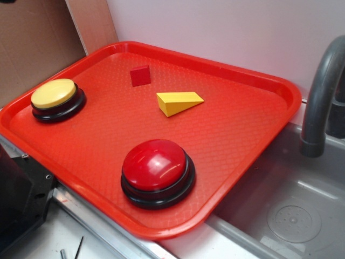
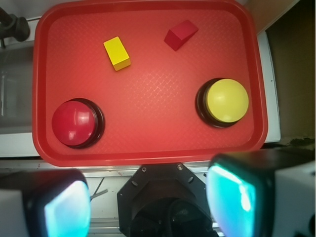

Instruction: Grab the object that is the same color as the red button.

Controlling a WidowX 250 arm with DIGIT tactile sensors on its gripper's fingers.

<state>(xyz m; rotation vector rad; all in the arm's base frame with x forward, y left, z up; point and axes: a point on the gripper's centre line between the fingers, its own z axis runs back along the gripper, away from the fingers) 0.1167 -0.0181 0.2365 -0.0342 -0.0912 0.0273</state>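
Cube (image 2: 180, 34) lies far beyond pincer (image 2: 148, 202), untouched.

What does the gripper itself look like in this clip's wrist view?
The gripper has two chunky fingers with pale grey-white outer shells and glossy teal-cyan inner pads. Between them sits a black angular mount with small screws. No cables or markings are clearly visible.

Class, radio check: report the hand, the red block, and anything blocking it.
Hand open, high above tray. Red block untouched at far side. Yellow wedge beside it, apart; path clear.
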